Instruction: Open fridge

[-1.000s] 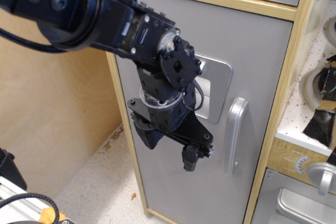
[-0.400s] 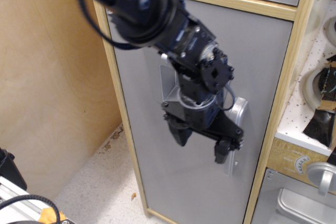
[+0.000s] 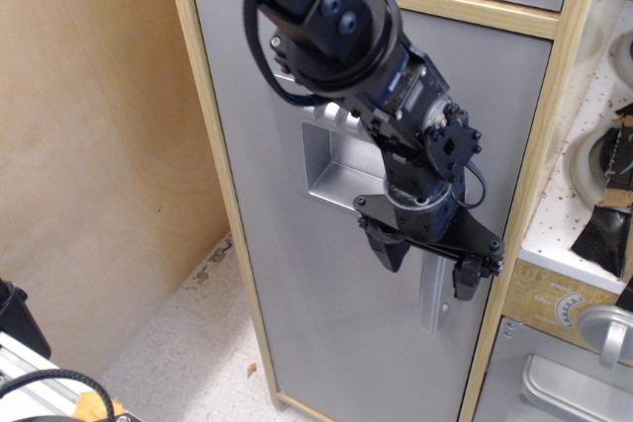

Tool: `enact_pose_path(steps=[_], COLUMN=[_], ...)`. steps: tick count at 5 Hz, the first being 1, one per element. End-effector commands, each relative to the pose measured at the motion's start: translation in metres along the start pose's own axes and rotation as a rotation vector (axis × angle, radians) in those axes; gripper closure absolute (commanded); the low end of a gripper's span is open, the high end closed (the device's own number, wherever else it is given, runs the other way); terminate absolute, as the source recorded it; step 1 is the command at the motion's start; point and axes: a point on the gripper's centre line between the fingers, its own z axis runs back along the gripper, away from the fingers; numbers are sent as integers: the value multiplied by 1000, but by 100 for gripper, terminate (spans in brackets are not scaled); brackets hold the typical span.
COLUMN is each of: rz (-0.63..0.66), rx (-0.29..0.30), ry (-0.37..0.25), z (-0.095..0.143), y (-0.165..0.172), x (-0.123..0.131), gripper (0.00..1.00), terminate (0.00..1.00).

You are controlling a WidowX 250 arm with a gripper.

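The arm covers the upper part of the handle (image 3: 433,294) and the right side of the dispenser panel (image 3: 331,160); only the handle's lower stretch shows. The frame top and right edge cut off the cabinet. The fridge (image 3: 287,274) fills the middle of the view — one grey door in a light wood frame, which appears shut. The gripper (image 3: 427,259) sits directly in front of the handle, one finger to its left, one to its right. Jaws are spread either side of it; contact cannot be confirmed. Count: one fridge door, one handle, one dispenser panel, one gripper — plus one oven dial (image 3: 569,311) at lower right.
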Motion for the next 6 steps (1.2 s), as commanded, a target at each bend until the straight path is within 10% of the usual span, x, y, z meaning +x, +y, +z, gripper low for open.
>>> enact_pose_path(steps=[1,2,3,6], rz=[-38,-46,-37,45], rx=[0,3,2,-11], ry=[-131,-146,-142,-39], z=[0,0,-2,4], y=[-1,-1,-4,-7], x=[41,44,38,-15], gripper=[0,0,100,100], terminate=[0,0,0,0])
